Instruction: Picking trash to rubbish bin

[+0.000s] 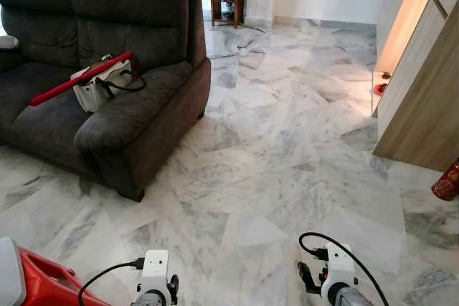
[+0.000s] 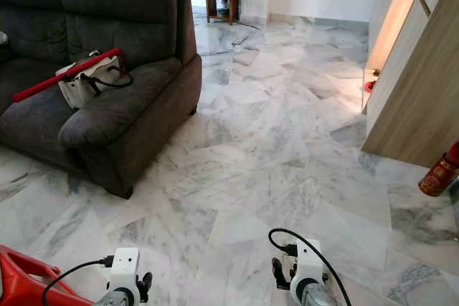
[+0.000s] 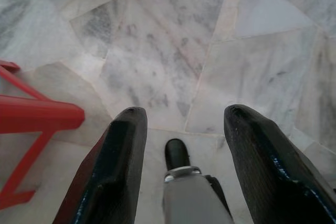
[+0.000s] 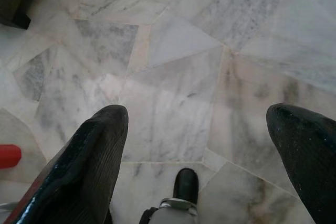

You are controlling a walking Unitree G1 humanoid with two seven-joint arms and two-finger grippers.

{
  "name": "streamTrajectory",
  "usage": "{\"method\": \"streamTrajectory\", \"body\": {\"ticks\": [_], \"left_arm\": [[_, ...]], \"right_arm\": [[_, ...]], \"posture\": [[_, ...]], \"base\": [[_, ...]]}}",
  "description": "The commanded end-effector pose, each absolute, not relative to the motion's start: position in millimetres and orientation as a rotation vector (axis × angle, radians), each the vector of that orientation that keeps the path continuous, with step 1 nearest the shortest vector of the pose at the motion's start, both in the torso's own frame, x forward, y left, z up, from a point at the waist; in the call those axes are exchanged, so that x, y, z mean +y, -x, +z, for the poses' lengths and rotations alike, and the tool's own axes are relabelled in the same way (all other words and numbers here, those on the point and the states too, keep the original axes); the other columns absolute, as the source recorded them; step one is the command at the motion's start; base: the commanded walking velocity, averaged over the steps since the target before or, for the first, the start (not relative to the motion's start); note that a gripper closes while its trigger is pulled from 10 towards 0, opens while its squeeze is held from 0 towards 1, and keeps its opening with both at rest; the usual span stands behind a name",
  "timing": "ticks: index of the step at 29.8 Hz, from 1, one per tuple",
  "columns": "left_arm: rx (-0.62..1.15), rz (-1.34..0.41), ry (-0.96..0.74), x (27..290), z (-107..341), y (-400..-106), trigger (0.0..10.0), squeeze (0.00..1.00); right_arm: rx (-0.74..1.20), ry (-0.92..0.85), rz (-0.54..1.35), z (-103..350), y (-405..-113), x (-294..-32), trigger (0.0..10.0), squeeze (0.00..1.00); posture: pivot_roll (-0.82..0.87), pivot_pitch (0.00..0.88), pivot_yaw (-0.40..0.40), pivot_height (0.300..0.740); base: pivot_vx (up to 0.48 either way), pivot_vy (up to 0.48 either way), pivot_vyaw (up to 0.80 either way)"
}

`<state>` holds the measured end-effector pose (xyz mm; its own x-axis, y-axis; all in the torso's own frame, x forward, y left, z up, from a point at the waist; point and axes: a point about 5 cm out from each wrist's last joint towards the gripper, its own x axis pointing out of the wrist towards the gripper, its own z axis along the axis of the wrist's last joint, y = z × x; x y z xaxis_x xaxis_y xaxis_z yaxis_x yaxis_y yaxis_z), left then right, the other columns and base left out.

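A Unitree G1 stood on a polished, grey-veined marble floor [image 1: 287, 148] laid in irregular angular slabs, facing a dark plush fabric sofa [image 1: 100, 69]. The left gripper [image 3: 181, 145] and right gripper [image 4: 197, 140] hung low over bare floor in front of the sofa's near corner, both with their ridged black fingers spread wide and holding nothing.

No loose trash could be made out on the floor, and no rubbish bin could be identified with certainty; a red plastic frame [image 1: 43, 284] sat just beside the left arm, nearer the robot than the sofa. On the sofa's seat lay a white bag-like object [image 1: 97, 87] with a black cable and a long red rod [image 1: 79, 78] across it. A red cylindrical container [image 1: 446, 180] stood well to the right of the sofa, beside a pale wood-grain cabinet [image 1: 423, 98].

The likely risks from here were slipping on the glossy stone while walking, clipping the red frame with the left arm, or mistaking the sofa's belongings for trash.
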<state>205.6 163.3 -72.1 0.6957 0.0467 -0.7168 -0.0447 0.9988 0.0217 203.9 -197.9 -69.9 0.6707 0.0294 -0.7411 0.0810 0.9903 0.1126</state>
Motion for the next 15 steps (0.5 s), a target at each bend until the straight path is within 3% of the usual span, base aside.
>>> {"method": "streamTrajectory", "body": {"ticks": [1,10,15], "left_arm": [[0.821,0.062,-0.023,173.1,-73.9,-201.6,10.0,0.00],[0.810,0.100,-0.019,181.5,-72.3,-202.6,10.0,0.00],[0.785,0.097,-0.019,178.1,-68.7,-209.4,10.0,0.00]], "right_arm": [[0.824,-0.151,-0.019,-70.1,-204.8,-191.4,10.0,0.00],[0.834,-0.141,0.038,-71.7,-204.8,-178.1,10.0,0.00],[0.856,-0.106,0.085,-72.3,-204.7,-175.3,10.0,0.00]], "posture": [[-0.14,0.000,0.013,0.740],[-0.14,0.000,-0.012,0.740],[-0.10,0.000,-0.070,0.740]], "base": [[0.000,0.000,0.00],[0.000,0.000,0.00],[0.000,0.000,0.00]]}}
